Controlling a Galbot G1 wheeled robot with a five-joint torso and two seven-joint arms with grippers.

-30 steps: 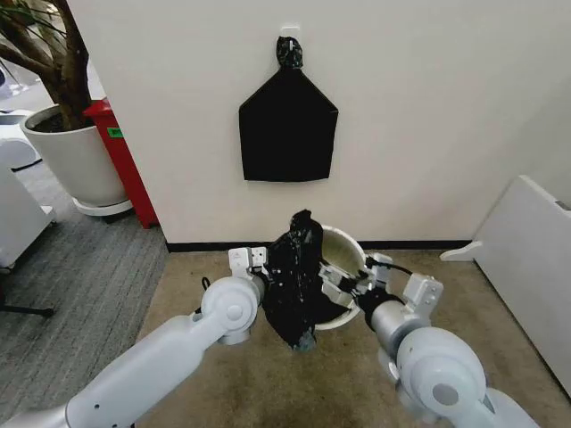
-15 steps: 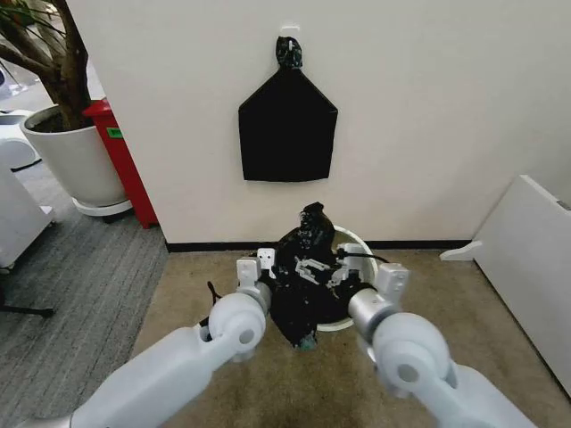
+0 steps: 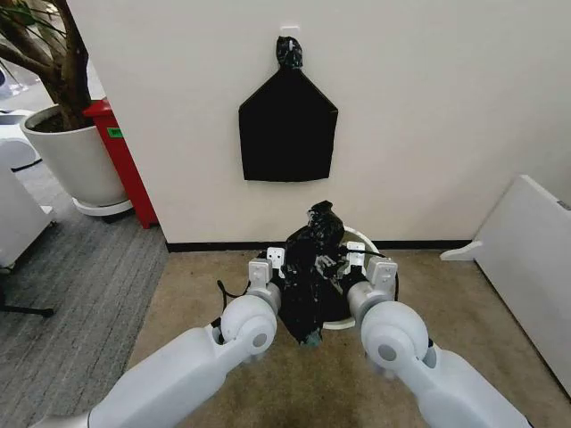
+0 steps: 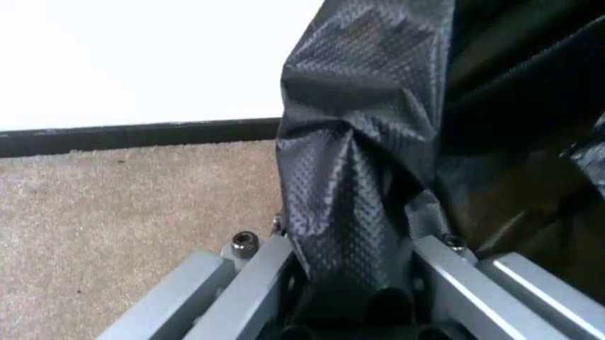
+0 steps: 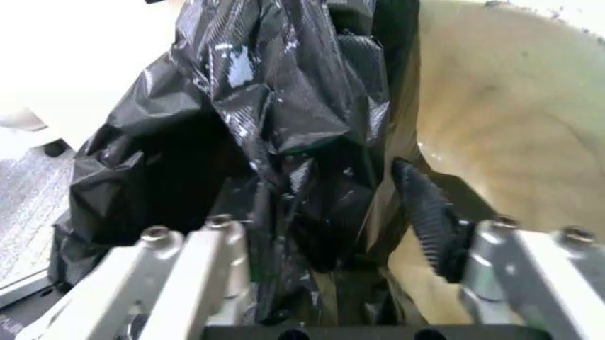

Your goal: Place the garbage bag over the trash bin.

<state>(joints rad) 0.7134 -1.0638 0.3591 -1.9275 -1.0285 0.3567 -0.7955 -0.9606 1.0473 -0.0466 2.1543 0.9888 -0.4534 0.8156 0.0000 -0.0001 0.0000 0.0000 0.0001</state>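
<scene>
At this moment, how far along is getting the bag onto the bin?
Partly done. The garbage bag is at the trash bin, bunched over its left side. In hand: the left pincer is shut on a fold of bag, and the right pincer straddles more film by the bin's inner wall, its jaws apart. Left: the far rim is bare, so the bag must be spread around it.

Legible text: none. A small green label (image 3: 115,132) sits on the red cabinet (image 3: 120,160) beside the plant pot (image 3: 76,160); its print is too small to read.
</scene>
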